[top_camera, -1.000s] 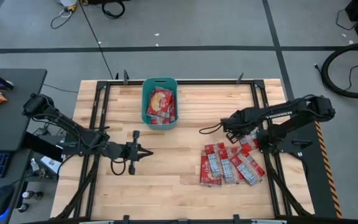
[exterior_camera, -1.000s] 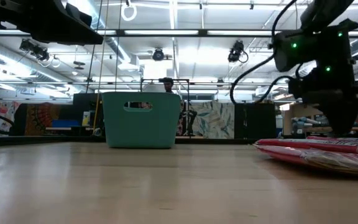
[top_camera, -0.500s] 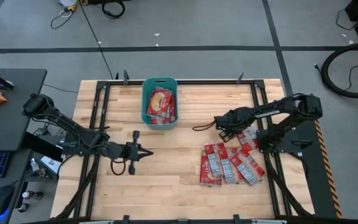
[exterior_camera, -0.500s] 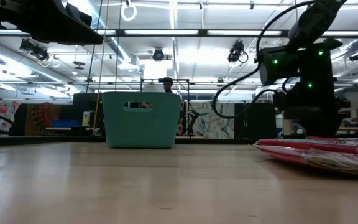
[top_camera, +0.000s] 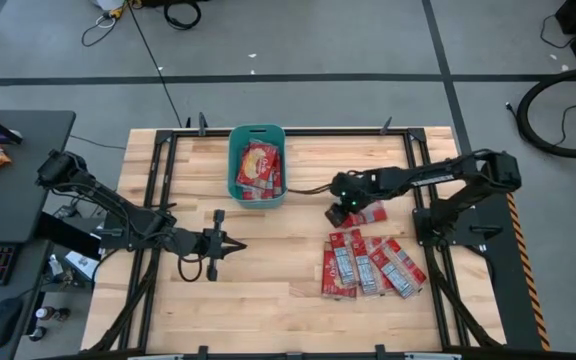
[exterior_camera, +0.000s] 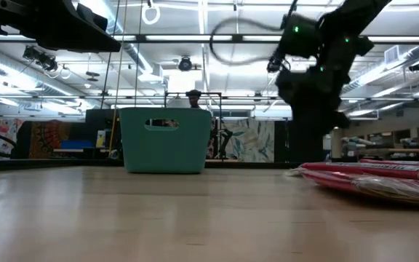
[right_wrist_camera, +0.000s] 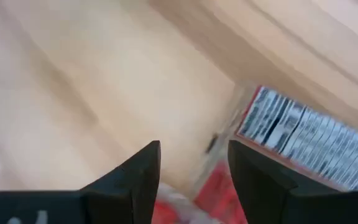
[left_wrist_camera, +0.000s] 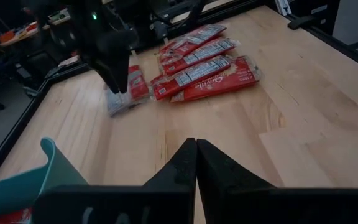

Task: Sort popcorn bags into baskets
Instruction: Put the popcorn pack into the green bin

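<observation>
- The tabletop (top_camera: 268,275) is pale wood in planks, smooth with a light sheen
- The popcorn bags (top_camera: 368,265) look like glossy foil or plastic film, crinkled at the edges
- The basket (exterior_camera: 164,140) is smooth matt teal plastic
- The left claw (left_wrist_camera: 194,165) has matt black fingers, likely plastic
- The frame (top_camera: 153,175) is dark metal

Brightness: my pale wooden counter (top_camera: 268,270) is evenly and brightly lit from above.
Light source: long ceiling strip lamps (exterior_camera: 195,38) glare white over the room behind.
Shadows: soft and faint under my arms.
Blur: my right wrist view is smeared, the printed red packet (right_wrist_camera: 303,134) streaked.
Focus: my left claw (left_wrist_camera: 196,163) looms dark and soft close up.
Backlight: my right arm (exterior_camera: 318,65) reads as silhouette.
</observation>
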### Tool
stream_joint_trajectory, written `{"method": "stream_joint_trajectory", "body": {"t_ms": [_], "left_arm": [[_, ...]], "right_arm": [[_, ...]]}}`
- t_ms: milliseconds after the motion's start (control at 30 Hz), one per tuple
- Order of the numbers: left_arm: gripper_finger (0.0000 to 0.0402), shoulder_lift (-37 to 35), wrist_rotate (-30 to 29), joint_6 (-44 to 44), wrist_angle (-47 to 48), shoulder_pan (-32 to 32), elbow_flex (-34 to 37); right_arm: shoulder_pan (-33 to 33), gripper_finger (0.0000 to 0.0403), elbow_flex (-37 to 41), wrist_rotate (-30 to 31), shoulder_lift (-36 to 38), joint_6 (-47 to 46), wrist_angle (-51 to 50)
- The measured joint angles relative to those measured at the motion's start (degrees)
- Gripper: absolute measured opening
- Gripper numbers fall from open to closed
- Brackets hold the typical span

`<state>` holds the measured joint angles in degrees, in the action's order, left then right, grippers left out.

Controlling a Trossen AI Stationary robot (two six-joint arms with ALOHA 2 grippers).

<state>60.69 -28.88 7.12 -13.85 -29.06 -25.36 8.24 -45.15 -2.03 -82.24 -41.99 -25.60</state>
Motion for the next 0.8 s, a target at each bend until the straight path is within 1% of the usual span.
{"method": "stream_joint_trajectory", "body": {"t_ms": [67, 167, 400, 533, 800], "left_arm": [[0.0013, 0.00, 0.00, -0.01, 0.08, 0.00, -0.01], [0.0013, 0.00, 0.00, 0.01, 0.11, 0.00, -0.01], [0.0013, 0.00, 0.00, 0.01, 0.11, 0.00, -0.01], [0.0013, 0.00, 0.00, 0.01, -0.13, 0.00, -0.01], [0.0013, 0.00, 0.00, 0.01, 0.01, 0.00, -0.03]], "right_arm": [[-0.06, 0.0192, 0.07, 0.41, 1.05, 0.58, 1.73], [-0.59, 0.0192, 0.08, 2.41, 2.36, 2.06, 1.14], [-2.56, 0.0191, 0.13, 7.50, 1.11, 2.54, -8.54], [-3.70, 0.0191, 0.06, 8.26, 0.05, 2.72, -12.32], [-3.10, 0.0191, -2.20, 10.02, -1.52, -2.14, -30.33]]}}
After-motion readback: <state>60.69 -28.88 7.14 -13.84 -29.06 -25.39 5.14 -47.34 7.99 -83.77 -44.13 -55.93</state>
